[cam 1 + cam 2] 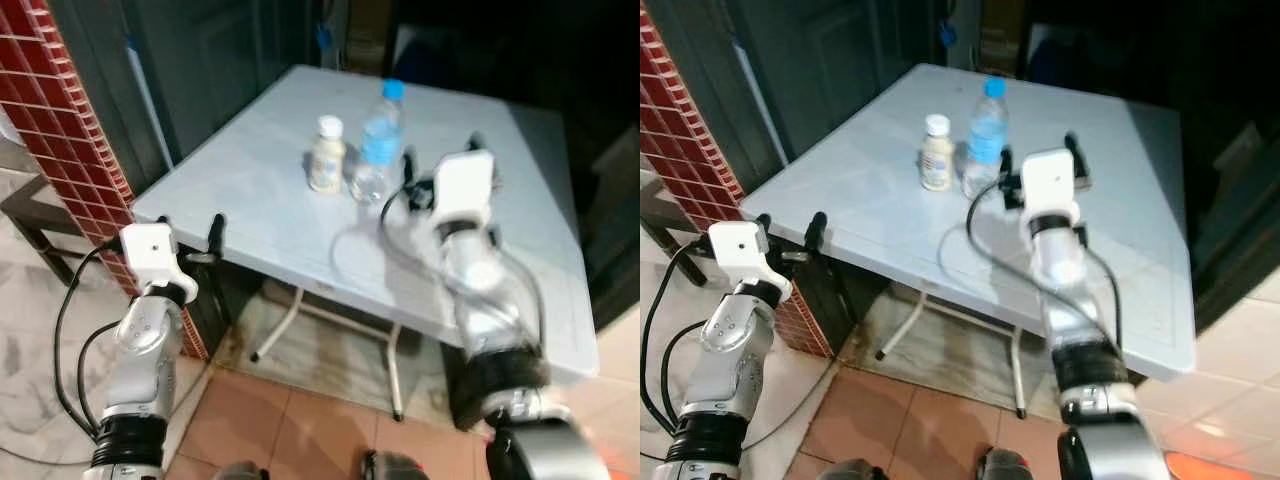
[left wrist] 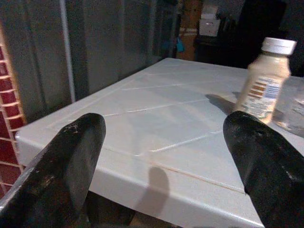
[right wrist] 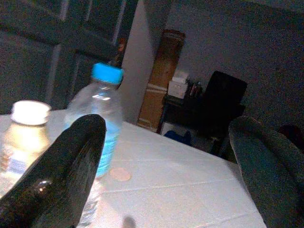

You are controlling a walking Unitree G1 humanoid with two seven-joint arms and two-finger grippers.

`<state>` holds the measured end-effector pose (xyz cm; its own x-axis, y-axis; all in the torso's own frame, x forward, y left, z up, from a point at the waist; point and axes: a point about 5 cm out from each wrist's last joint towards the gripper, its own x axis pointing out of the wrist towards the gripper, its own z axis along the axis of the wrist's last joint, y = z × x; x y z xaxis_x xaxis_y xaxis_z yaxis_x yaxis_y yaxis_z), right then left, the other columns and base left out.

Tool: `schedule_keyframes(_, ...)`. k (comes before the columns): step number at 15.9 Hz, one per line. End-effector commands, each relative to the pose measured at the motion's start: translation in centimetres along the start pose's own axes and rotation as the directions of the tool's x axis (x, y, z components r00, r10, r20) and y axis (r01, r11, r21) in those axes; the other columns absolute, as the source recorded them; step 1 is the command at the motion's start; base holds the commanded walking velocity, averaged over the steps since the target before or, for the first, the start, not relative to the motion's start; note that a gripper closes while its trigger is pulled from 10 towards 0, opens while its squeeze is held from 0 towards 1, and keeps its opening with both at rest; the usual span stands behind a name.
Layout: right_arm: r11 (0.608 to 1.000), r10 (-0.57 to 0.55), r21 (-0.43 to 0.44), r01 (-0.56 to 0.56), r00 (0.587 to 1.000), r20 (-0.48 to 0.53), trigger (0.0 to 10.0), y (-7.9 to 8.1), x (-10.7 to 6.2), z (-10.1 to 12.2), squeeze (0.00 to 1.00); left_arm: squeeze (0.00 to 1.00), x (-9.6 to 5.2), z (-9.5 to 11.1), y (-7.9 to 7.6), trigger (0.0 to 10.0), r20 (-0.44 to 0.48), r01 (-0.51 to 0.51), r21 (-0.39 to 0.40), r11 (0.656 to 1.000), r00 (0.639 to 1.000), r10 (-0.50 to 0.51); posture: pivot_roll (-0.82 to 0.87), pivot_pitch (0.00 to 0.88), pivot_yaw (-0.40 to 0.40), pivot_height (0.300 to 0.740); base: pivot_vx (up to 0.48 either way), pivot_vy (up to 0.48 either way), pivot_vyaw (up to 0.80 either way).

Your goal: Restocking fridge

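Your largest thing here is the pale grey folding table (image 1: pixel 300 230), its top scored with faint diagonal lines and its white metal legs standing on terracotta floor tiles (image 1: pixel 300 420). A red-tiled wall edge (image 1: pixel 70 130) runs just beside the table's near left corner, and dark doors stand behind it.

Your right arm reaches over the table, and the right gripper (image 1: pixel 440 165) sits just beside the water bottle (image 1: pixel 378 145), on its right. Its two black fingers (image 3: pixel 71 161) are spread wide with nothing between them. Your left gripper (image 1: pixel 190 232) hovers at the table's near left edge, fingers (image 2: pixel 71 161) likewise wide apart and empty, aimed across the top toward the bottles.

The water bottle stands upright near the middle of the table, long axis vertical, blue cap up. You can see it is clear plastic with a light blue label band around the middle.

Just to its left, close but whether touching you cannot tell, stands the small cream bottle (image 1: pixel 326 155), also upright with its white cap on top. It is short, beige and opaque, with a printed label (image 2: pixel 259 95) showing orange-brown stripes.
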<state>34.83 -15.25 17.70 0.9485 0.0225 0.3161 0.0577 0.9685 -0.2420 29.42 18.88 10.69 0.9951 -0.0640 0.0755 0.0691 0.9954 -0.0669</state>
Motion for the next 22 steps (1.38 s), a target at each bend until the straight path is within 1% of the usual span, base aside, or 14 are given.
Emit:
schedule_keyframes(1, 0.999, 0.018, 0.049, -0.019, 1.0, 0.012, 10.0, -0.2, 1.1, 0.5, 0.0, 0.0, -0.1, 0.5, 0.2, 10.0, 0.007, 0.012, 0.017, 1.0, 1.0, -0.012, 0.05, 0.062, 0.027, 0.74, 0.0, 0.0, 0.0)
schedule_keyframes(3, 0.993, 0.038, 0.107, -0.042, 0.998, 0.046, 10.0, -0.2, 3.3, 1.9, 0.0, 0.0, -0.5, 0.7, 0.2, 10.0, 0.006, 0.02, 0.027, 0.999, 1.0, -0.02, 0.07, 0.082, 0.037, 0.74, 0.0, 0.0, 0.0)
schedule_keyframes(4, 0.991, 0.049, 0.12, -0.055, 0.997, 0.057, 10.0, 0.0, 3.8, 2.3, 0.0, 0.0, -0.6, 0.7, 0.3, 10.0, 0.003, 0.023, 0.033, 0.999, 1.0, -0.023, 0.08, 0.089, 0.043, 0.74, 0.0, 0.0, 0.0)
schedule_keyframes(5, 0.983, 0.093, 0.153, -0.105, 0.992, 0.086, 10.0, 0.8, 4.5, 3.1, 0.0, 0.0, -1.2, 0.9, 0.7, 10.0, -0.005, 0.027, 0.046, 0.999, 1.0, -0.027, 0.1, 0.102, 0.056, 0.74, 0.0, 0.0, 0.0)
schedule_keyframes(6, 0.981, 0.116, 0.144, -0.131, 0.987, 0.107, 10.0, 1.3, 5.1, 3.7, 0.0, 0.0, -1.4, 0.9, 1.0, 10.0, -0.014, 0.03, 0.056, 0.998, 0.999, -0.03, 0.1, 0.108, 0.062, 0.74, 0.0, 0.0, 0.0)
schedule_keyframes(8, 0.982, 0.091, 0.152, -0.109, 0.989, 0.118, 10.0, 1.3, 6.1, 4.4, 0.0, 0.0, -1.6, 1.2, 1.2, 10.0, -0.021, 0.033, 0.064, 0.997, 0.999, -0.032, 0.12, 0.115, 0.067, 0.74, 0.0, 0.0, 0.0)
schedule_keyframes(9, 0.982, 0.092, 0.154, -0.11, 0.988, 0.121, 10.0, 1.3, 6.1, 4.5, 0.38, 0.0, -1.7, 1.2, 1.2, 10.0, -0.022, 0.033, 0.065, 0.997, 0.999, -0.032, 0.12, 0.117, 0.07, 0.74, 0.0, 0.0, 0.0)
schedule_keyframes(10, 0.978, 0.118, 0.158, -0.139, 0.984, 0.133, 10.0, 1.7, 6.7, 5.0, 1.0, 0.0, -1.9, 1.3, 1.3, 10.0, -0.034, 0.036, 0.071, 0.997, 0.999, -0.033, 0.12, 0.121, 0.072, 0.74, 0.0, 0.0, 0.0)
schedule_keyframes(11, 0.977, 0.135, 0.145, -0.155, 0.981, 0.14, 10.0, 1.9, 6.9, 5.2, 0.99, 0.0, -1.9, 1.3, 1.3, 10.0, -0.038, 0.036, 0.072, 0.997, 0.999, -0.033, 0.12, 0.121, 0.072, 0.74, 0.0, 0.0, 0.0)
schedule_keyframes(12, 0.975, 0.15, 0.146, -0.17, 0.979, 0.14, 10.0, 2.2, 7.1, 5.4, 0.76, 0.0, -1.9, 1.3, 1.3, 10.0, -0.039, 0.036, 0.073, 0.997, 0.999, -0.033, 0.12, 0.121, 0.069, 0.74, 0.0, 0.0, 0.0)
schedule_keyframes(13, 0.968, 0.185, 0.142, -0.206, 0.971, 0.149, 10.0, 2.6, 7.2, 5.7, 0.04, 0.0, -1.9, 1.3, 1.3, 10.0, -0.04, 0.034, 0.073, 0.997, 0.999, -0.031, 0.12, 0.119, 0.065, 0.74, 0.0, 0.0, 0.0)
schedule_keyframes(14, 0.965, 0.202, 0.139, -0.224, 0.967, 0.152, 10.0, 2.9, 7.4, 6.0, 0.0, 0.0, -1.9, 1.4, 1.4, 10.0, -0.04, 0.029, 0.073, 0.997, 0.999, -0.027, 0.13, 0.116, 0.061, 0.74, 0.0, 0.0, 0.0)
schedule_keyframes(21, 0.936, 0.306, 0.14, -0.323, 0.943, 0.127, 10.0, 3.7, 8.7, 7.3, 0.0, 0.0, -2.0, 0.9, 1.2, 10.0, -0.051, 0.016, 0.067, 0.998, 0.999, -0.013, 0.11, 0.112, 0.042, 0.74, 0.0, 0.0, 0.0)
schedule_keyframes(22, 0.933, 0.316, 0.137, -0.332, 0.94, 0.125, 9.4, 3.7, 8.8, 7.4, 0.0, 0.0, -2.0, 0.8, 1.2, 10.0, -0.053, 0.016, 0.065, 0.998, 0.999, -0.012, 0.11, 0.112, 0.04, 0.74, 0.0, 0.0, 0.0)
